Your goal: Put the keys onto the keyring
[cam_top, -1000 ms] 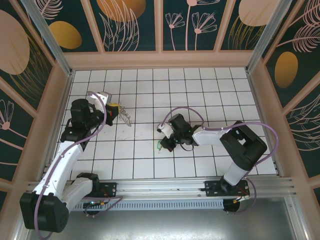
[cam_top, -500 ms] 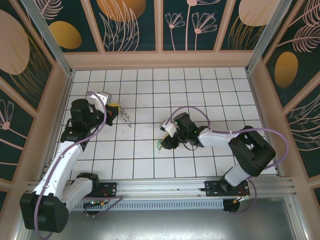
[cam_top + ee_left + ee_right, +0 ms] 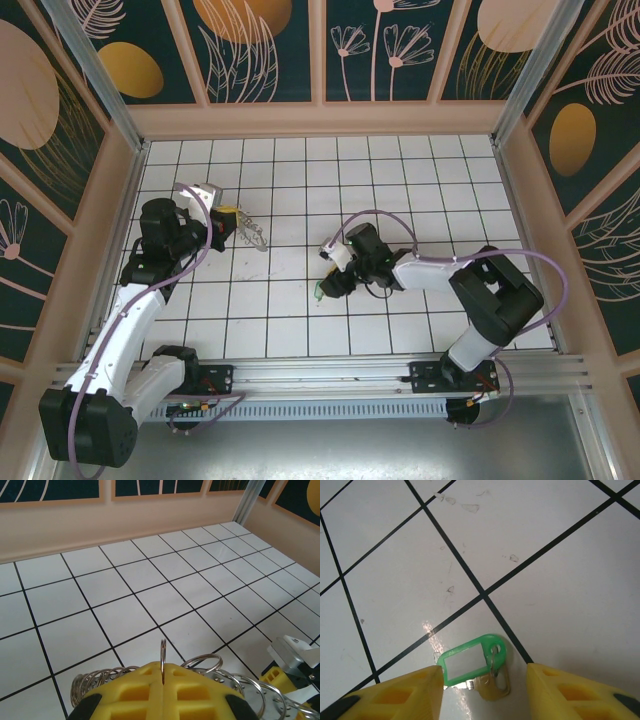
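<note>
Top external: keyring clamped at 9 o'clock, keys on the floor near centre

Top external view has the left gripper (image 3: pixel 230 222) toward 9 o'clock of the tiled floor (image 3: pixel 420 180). Its yellow pads are together on the keyring (image 3: pixel 254 236), which hangs off the gripper's 3 o'clock side above the tiles. Left wrist view shows the clamp close up: a thin wire loop of the keyring (image 3: pixel 163 652) stands upright in the seam between the two closed pads (image 3: pixel 150 677). More silvery coils spill out at 9 and 3 o'clock of them.

The keys (image 3: pixel 318 292) lie flat on the floor a little toward 7 o'clock of centre, well apart from the keyring. The right gripper (image 3: pixel 328 285) sits low over them. In the right wrist view its jaws stand apart around the keys (image 3: pixel 490 682), one yellow finger (image 3: pixel 395 695) at 9 o'clock of them and the other at 3 o'clock. The green tag (image 3: pixel 470 661), with a white label, lies beside a crossing of black grout lines. A pale key is tucked under its 5 o'clock end.
</note>
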You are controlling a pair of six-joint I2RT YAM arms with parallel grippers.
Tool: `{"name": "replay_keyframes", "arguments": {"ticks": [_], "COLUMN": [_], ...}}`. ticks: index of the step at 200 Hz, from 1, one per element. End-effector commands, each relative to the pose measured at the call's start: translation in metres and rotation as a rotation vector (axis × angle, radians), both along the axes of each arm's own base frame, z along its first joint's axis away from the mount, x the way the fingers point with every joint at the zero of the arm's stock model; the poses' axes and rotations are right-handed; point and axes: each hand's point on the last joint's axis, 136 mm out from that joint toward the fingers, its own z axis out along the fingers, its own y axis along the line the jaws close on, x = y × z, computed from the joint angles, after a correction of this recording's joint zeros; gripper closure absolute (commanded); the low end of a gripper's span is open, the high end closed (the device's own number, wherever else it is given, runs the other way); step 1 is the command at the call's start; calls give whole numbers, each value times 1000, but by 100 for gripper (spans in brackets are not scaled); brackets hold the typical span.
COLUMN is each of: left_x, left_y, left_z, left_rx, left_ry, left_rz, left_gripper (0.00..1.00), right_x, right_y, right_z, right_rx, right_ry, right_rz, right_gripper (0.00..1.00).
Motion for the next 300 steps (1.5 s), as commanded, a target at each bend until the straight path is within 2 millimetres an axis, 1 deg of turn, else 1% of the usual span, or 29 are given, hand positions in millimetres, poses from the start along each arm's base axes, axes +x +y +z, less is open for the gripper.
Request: {"name": "replay_keyframes", "arguments": {"ticks": [1, 27, 66, 83, 145, 199, 217, 250, 286, 300], "left_x": [0, 0, 1, 0, 0, 0, 1, 1, 0, 0], "left_y": [-3, -3, -3, -3, -3, -2, -2, -2, -2, -2], "left_z": [15, 16, 16, 15, 16, 15, 16, 15, 15, 16], "left_rx": [-20, -20, -19, -20, -19, -18, -17, -16, -17, -17], "left_ry": [-55, -58, -56, -53, -56, -55, -55, -55, -52, -55], "left_rz": [-10, -9, -8, -9, -8, -5, -3, -3, -3, -3], "left_gripper": [100, 100, 100, 100, 100, 100, 100, 100, 100, 100], "right_x": [10, 10, 7, 7, 6, 4, 2, 2, 1, 1], "right_y": [2, 4, 6, 6, 9, 10, 10, 11, 11, 11], "right_z": [1, -3, -8, -13, -16, -17, -20, -19, -17, -13], "right_rx": [-18, -23, -26, -34, -29, -23, -27, -20, -22, -15], "right_ry": [-12, -3, 10, 15, 25, 32, 39, 40, 37, 30], "right_rz": [-21, -13, 3, 2, 15, 26, 28, 35, 39, 44], "right_gripper": [59, 65, 67, 71, 83, 91, 94, 100, 100, 100]}}
